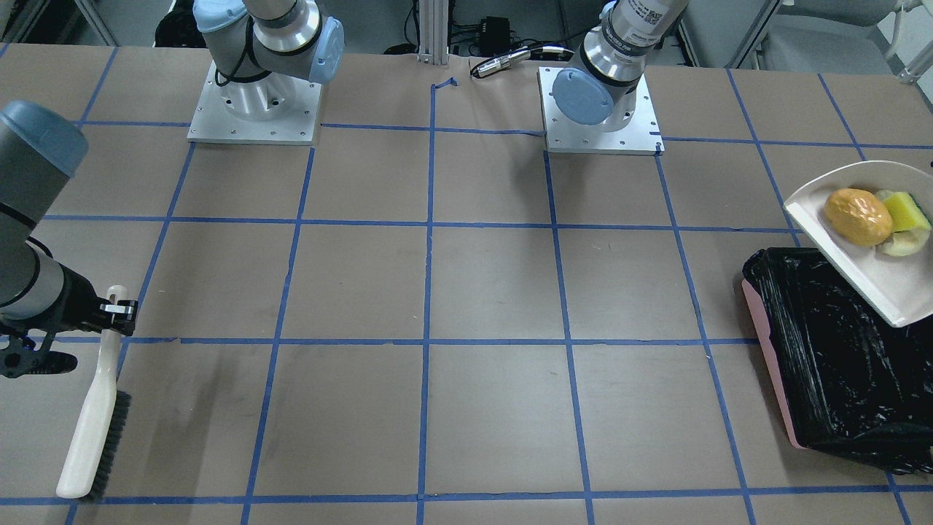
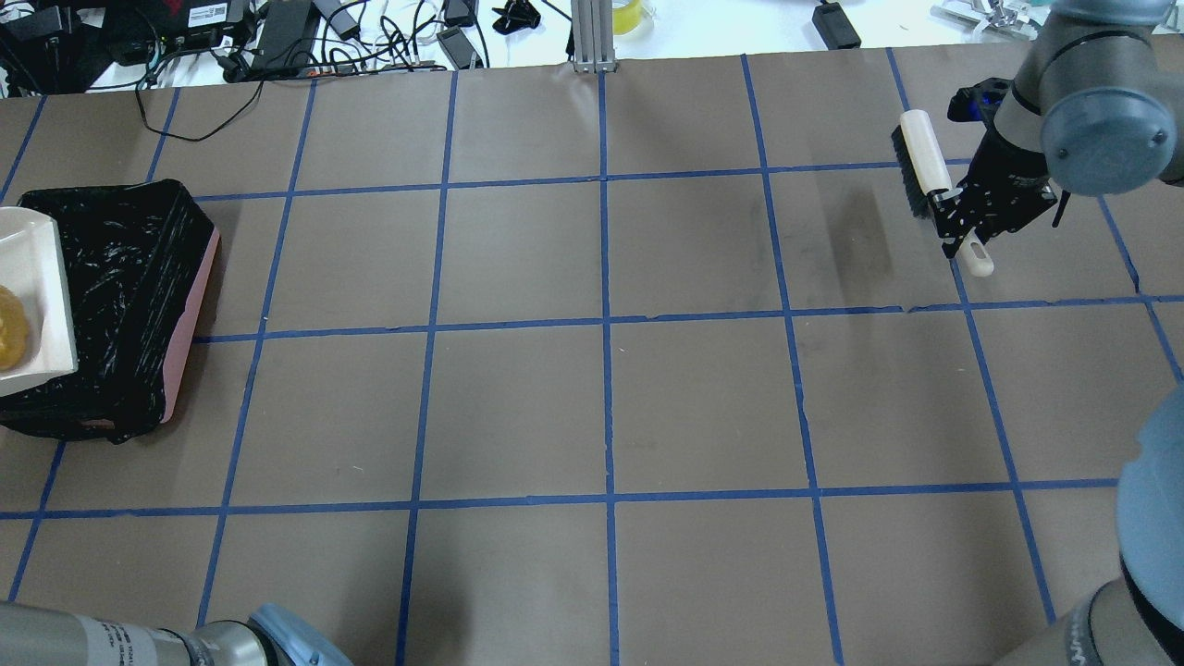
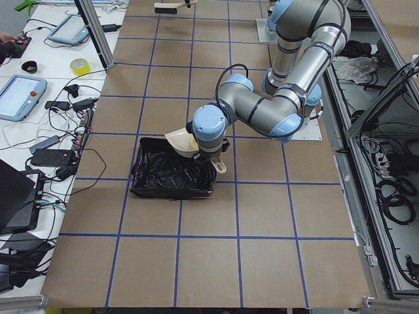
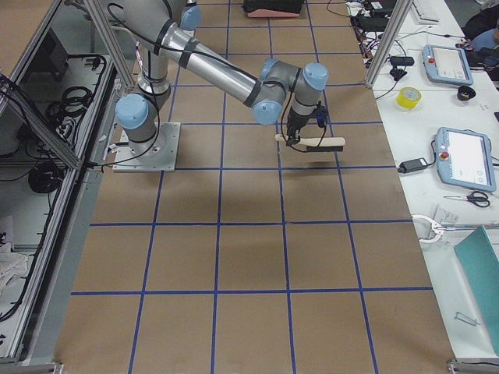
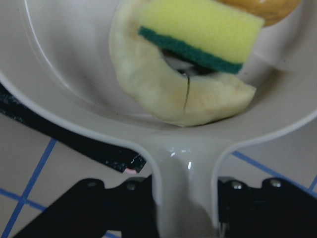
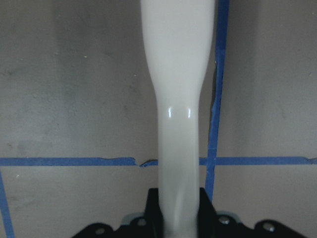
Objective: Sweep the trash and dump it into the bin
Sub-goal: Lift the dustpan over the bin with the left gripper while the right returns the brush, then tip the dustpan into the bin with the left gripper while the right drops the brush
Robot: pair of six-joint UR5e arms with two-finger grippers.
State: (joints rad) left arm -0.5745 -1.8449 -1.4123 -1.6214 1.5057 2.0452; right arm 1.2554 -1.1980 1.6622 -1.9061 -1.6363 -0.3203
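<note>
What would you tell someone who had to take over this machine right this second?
Left gripper: shut on the dustpan handle, holding the pan above the bin.
Right gripper: shut on the brush handle, off at the table's far end from the bin.
Trash: the brown potato-like piece, sponge wedge and cream slice all lie in the dustpan.
Done: sweeping, by the look of it.
Left: tip the dustpan so the three pieces drop into the bin; no trash shows there.
</note>
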